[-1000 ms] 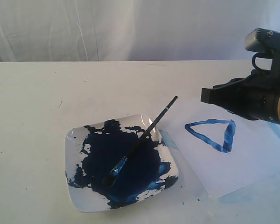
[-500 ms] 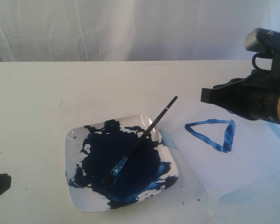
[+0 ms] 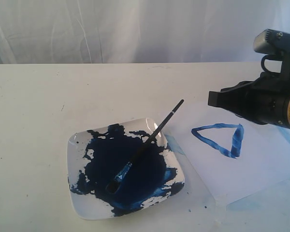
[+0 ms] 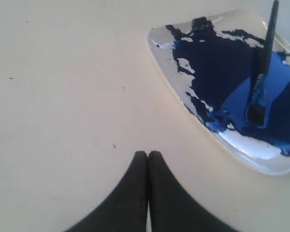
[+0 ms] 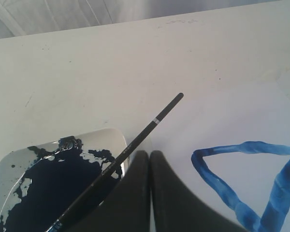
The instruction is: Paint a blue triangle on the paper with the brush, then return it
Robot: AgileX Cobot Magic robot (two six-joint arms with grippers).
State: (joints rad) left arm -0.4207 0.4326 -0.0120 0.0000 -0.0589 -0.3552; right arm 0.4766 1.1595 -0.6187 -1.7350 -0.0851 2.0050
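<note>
Since half a sec ago, left gripper (image 4: 148, 155) has been drawn back nearly out of the ext. view; only a dark sliver is seen at 8 o'clock. At 4 o'clock on the white table (image 3: 48, 106) the paper (image 3: 261, 164) is laid flat. At 6 o'clock is the plate (image 3: 73, 159), smeared w/ dark blue paint. At 3 o'clock the right gripper (image 5: 150, 159) is held above the table. On the paper the blue triangle (image 3: 212, 143) is painted. On the plate the brush (image 3: 145, 145) is laid, bristles in paint, handle pointed to 1 o'clock. Both grippers' fingers are pressed together, nothing held.
</note>
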